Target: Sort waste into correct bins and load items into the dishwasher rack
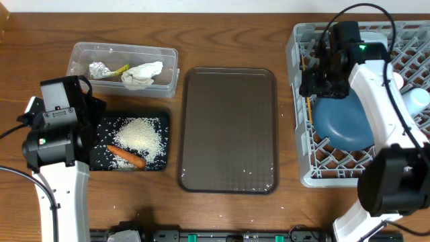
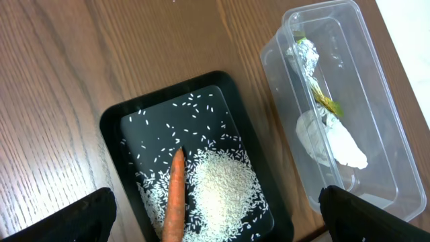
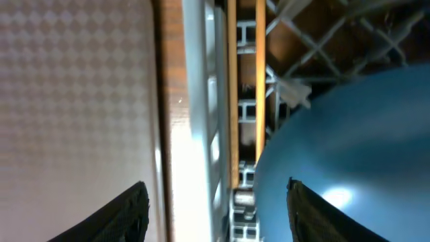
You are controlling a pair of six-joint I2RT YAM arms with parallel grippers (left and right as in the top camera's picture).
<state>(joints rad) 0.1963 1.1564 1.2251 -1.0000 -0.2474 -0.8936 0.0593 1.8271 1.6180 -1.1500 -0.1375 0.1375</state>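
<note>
The grey dishwasher rack [image 1: 302, 121] stands at the right. The large blue plate [image 1: 346, 121] leans inside it, and the wooden chopsticks [image 3: 245, 87] lie along its left wall. A light-blue cup [image 1: 418, 101] shows at its right edge. My right gripper [image 3: 215, 208] is open and empty above the rack's left wall and the blue plate [image 3: 349, 148]. The black tray [image 1: 101, 158] holds white rice [image 1: 138, 134] and an orange carrot [image 1: 126, 158]. The clear tub [image 1: 124, 50] holds a foil ball [image 1: 98, 68], a yellow-green wrapper [image 1: 119, 69] and a white tissue [image 1: 142, 74]. My left gripper [image 2: 215, 218] is open and empty over the black tray [image 2: 134, 114].
A large brown serving tray [image 1: 228, 131] lies in the middle with a few rice grains on it. A few loose grains lie on the wooden table in front of the black tray.
</note>
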